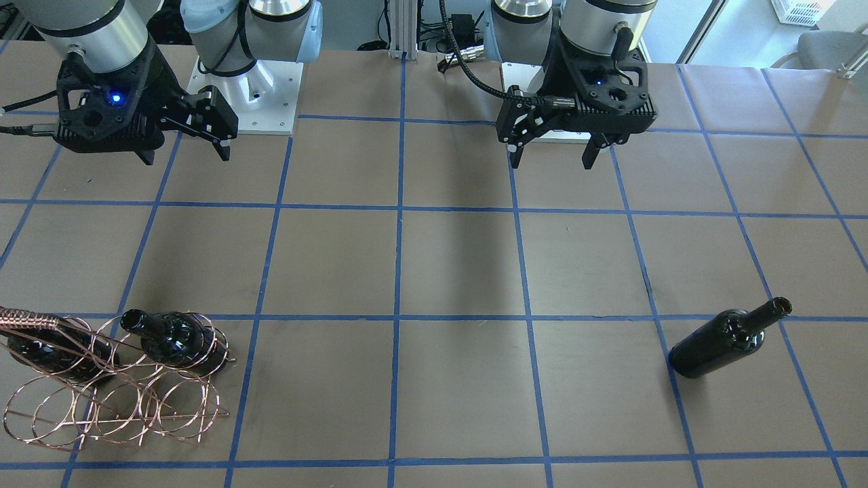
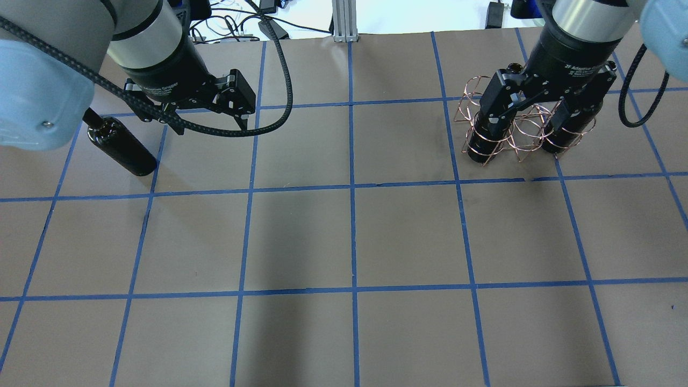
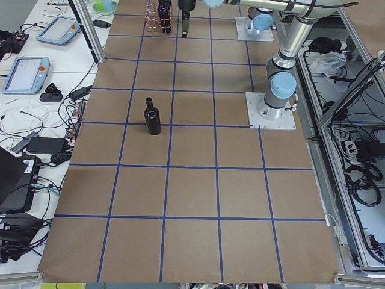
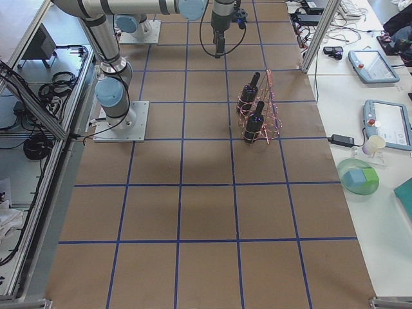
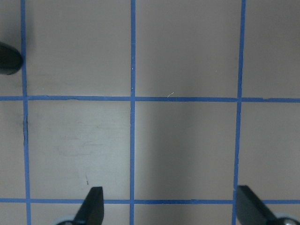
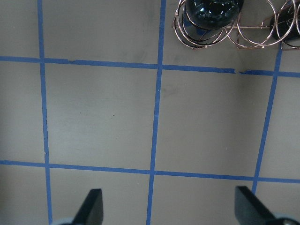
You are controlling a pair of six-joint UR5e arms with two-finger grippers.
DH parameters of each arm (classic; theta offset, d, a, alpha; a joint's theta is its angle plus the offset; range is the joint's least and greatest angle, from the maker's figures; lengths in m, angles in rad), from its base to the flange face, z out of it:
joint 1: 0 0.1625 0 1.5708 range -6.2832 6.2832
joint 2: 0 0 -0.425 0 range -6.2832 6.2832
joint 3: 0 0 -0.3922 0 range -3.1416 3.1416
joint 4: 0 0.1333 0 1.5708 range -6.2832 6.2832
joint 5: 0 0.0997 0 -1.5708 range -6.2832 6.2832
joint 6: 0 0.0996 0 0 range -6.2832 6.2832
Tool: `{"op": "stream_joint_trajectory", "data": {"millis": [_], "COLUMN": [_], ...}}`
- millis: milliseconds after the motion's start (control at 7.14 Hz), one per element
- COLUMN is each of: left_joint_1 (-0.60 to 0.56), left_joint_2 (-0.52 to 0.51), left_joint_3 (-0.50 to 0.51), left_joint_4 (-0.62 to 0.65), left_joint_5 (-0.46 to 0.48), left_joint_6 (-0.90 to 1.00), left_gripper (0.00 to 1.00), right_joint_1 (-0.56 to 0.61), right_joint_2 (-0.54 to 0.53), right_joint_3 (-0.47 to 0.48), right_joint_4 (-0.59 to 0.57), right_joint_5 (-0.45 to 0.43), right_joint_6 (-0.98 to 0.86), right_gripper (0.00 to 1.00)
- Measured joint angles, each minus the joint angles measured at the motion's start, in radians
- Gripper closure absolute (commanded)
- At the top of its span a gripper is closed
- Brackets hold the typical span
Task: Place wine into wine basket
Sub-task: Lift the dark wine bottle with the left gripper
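A dark glass wine bottle (image 1: pixel 729 339) stands upright and alone on the brown table; it also shows in the overhead view (image 2: pixel 121 146), the exterior left view (image 3: pixel 153 115) and at the left wrist view's edge (image 5: pixel 8 58). The copper wire wine basket (image 1: pixel 115 407) (image 2: pixel 529 129) (image 4: pixel 267 116) holds two similar bottles (image 1: pixel 169 335) (image 1: pixel 61 352). My left gripper (image 1: pixel 553 156) (image 2: pixel 207 122) (image 5: pixel 169 194) is open and empty, raised well back from the lone bottle. My right gripper (image 1: pixel 186 152) (image 2: pixel 524 124) (image 6: pixel 168 194) is open and empty, raised short of the basket.
The table is brown paper with a blue tape grid. The arms' white base plates (image 1: pixel 247 95) sit at the robot's edge. A side bench with tablets (image 4: pixel 373 64) and a cup lies beyond the basket's edge of the table.
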Motion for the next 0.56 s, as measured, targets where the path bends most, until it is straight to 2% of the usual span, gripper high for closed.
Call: {"op": "stream_joint_trajectory", "data": {"millis": [280,561], "left_joint_1": [0.115,0.295], "left_joint_2": [-0.001,-0.012], "left_joint_3": [-0.001,-0.007], "left_joint_4": [0.014,0.046], "left_joint_5": [0.008,0.007], "left_joint_6": [0.141,0.363], "left_gripper": [0.0,0.0], "right_joint_1": [0.0,0.0], "right_joint_2": [0.0,0.0], "right_joint_3": [0.0,0.0], "right_joint_4": [-0.002,-0.004], "right_joint_5": [0.001,0.002], "right_joint_6": [0.001,0.001], "right_gripper": [0.0,0.0]}}
